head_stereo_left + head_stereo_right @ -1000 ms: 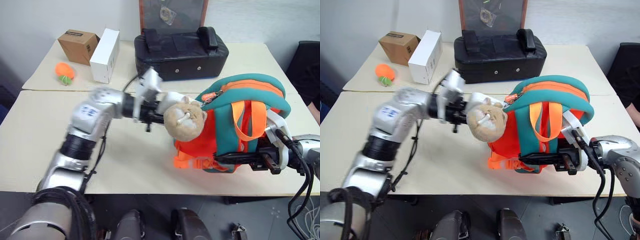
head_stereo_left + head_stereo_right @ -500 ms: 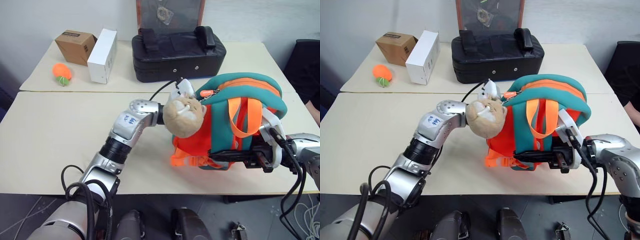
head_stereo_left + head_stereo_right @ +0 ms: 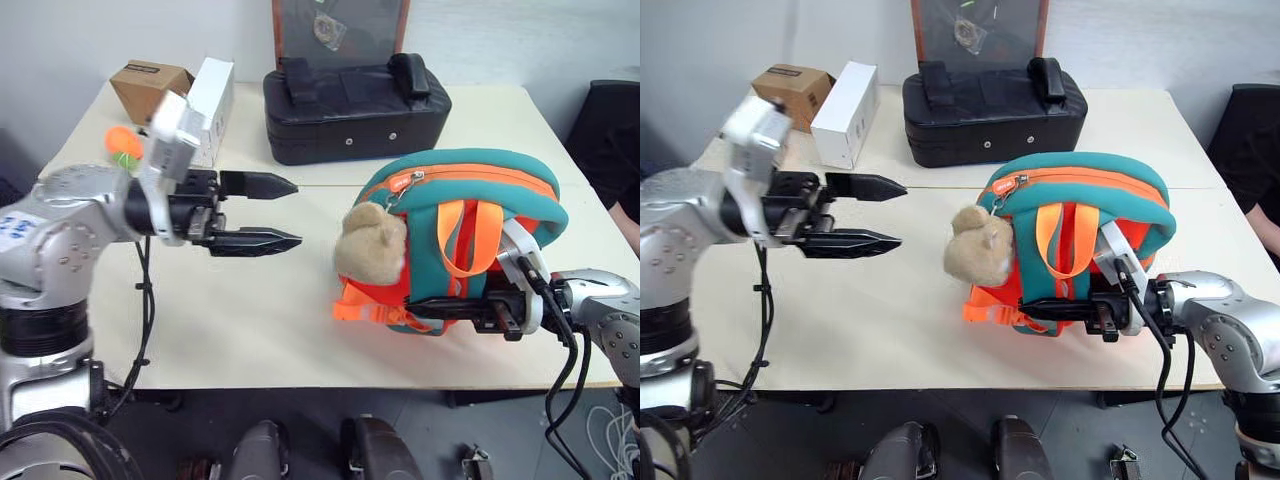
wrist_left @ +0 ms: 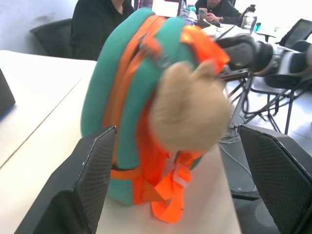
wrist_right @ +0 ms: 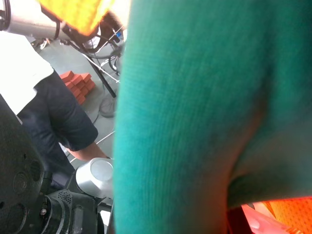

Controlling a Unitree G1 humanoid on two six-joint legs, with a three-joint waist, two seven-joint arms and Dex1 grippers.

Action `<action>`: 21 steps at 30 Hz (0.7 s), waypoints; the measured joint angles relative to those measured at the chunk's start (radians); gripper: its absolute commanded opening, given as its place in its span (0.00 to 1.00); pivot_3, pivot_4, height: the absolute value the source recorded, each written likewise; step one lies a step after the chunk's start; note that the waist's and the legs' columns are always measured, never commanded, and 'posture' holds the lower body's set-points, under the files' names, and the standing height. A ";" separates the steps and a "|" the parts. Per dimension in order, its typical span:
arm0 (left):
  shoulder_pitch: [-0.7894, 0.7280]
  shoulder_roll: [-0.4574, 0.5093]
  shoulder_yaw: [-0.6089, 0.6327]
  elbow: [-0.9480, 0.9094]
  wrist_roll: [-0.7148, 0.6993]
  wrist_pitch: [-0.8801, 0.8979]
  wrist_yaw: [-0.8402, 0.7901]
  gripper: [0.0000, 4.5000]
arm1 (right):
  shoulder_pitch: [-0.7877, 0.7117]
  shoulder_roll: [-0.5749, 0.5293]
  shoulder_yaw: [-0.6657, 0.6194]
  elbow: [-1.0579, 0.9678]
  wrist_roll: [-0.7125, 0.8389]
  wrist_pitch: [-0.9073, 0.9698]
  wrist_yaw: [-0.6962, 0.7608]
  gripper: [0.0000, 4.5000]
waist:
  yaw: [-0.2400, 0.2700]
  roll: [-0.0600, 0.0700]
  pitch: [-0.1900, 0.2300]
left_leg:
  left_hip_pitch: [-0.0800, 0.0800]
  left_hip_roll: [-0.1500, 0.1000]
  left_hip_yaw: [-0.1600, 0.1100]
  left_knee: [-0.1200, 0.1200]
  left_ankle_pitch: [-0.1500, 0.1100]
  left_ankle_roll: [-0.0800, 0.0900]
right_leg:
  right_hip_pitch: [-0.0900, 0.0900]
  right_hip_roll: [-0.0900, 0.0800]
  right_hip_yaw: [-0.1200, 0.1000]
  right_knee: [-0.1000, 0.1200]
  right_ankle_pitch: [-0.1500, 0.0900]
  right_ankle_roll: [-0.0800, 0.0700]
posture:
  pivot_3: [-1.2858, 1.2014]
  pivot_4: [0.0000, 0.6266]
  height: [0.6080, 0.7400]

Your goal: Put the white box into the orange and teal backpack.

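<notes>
The orange and teal backpack (image 3: 500, 195) stands upright on the cream table (image 3: 200, 300), its zipper running along the top and a tan plush toy (image 3: 368, 250) hanging at its left side. My right gripper (image 3: 415, 302) reaches in from the right along the bag's base and is shut on its lower front. My left gripper (image 3: 298, 212) hovers level a hand's width left of the plush, pointing at it, open and empty. In the left wrist view the backpack (image 4: 122, 97) sits between the two fingers (image 4: 92, 180). The white box is at the back of the table.
At the back stand a black padded case (image 3: 355, 105), a tall white carton (image 3: 205, 100), a brown cardboard box (image 3: 150, 88) and a small orange toy (image 3: 122, 143). A framed picture (image 3: 335, 30) leans on the wall. A person in dark clothes (image 4: 97, 24) sits beyond the table.
My left gripper has drawn back to the left, away from the backpack's top by the plush, and opened wide. The right gripper has stayed at the bag's base.
</notes>
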 measured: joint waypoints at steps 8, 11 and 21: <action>-0.035 -0.112 -0.203 -0.102 0.018 0.064 0.214 0.93 | -0.023 0.000 0.005 0.003 0.000 0.008 -0.016 0.00 | -0.010 0.000 0.000 | 0.001 0.001 0.002 -0.002 0.000 -0.001 | -0.002 0.003 0.003 0.000 0.000 0.001 | 0.52 0.24 1.00; -0.032 -0.111 -0.313 -0.093 0.155 -0.021 0.255 0.93 | -0.029 0.000 0.004 0.003 0.006 0.020 -0.021 0.00 | -0.008 0.000 0.000 | 0.001 0.001 0.002 -0.002 0.001 -0.002 | -0.002 0.004 0.003 0.000 0.000 0.000 | 0.52 0.24 1.00; -0.006 -0.236 -0.331 -0.041 0.194 -0.097 0.295 0.66 | -0.022 0.005 0.000 -0.002 0.016 0.026 -0.052 0.00 | -0.006 0.000 0.000 | 0.001 0.001 0.002 -0.002 0.001 -0.001 | -0.002 0.003 0.003 0.000 0.000 0.000 | 0.52 0.24 1.00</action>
